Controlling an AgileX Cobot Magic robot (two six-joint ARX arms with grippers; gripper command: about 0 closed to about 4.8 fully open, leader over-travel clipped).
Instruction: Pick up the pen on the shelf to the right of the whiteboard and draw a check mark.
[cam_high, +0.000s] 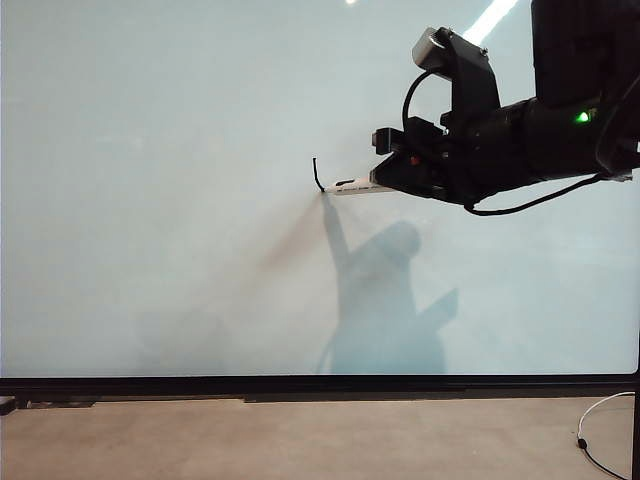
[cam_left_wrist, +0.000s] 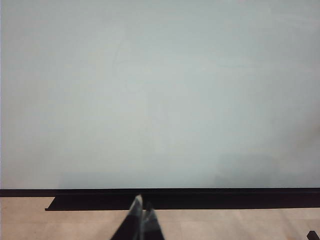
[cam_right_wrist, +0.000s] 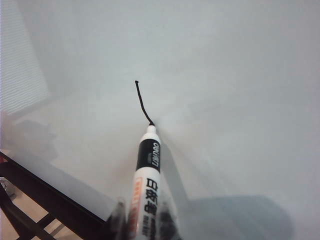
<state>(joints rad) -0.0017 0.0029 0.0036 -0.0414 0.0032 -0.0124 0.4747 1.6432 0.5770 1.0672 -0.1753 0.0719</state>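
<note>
Pen (cam_right_wrist: 148, 172): clamped in right gripper (cam_high: 400, 172), tip pressed on whiteboard (cam_high: 160, 200) to extend check mark (cam_right_wrist: 142, 103), 1 short stroke drawn. Left gripper (cam_left_wrist: 140, 220): closed, empty, idle below whiteboard.

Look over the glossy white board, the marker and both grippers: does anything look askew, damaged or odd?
Nothing stands out. The right gripper holds the slim white marker with its tip on the glossy white board, at the end of one short black stroke. The left gripper is shut, low before the board.
</note>
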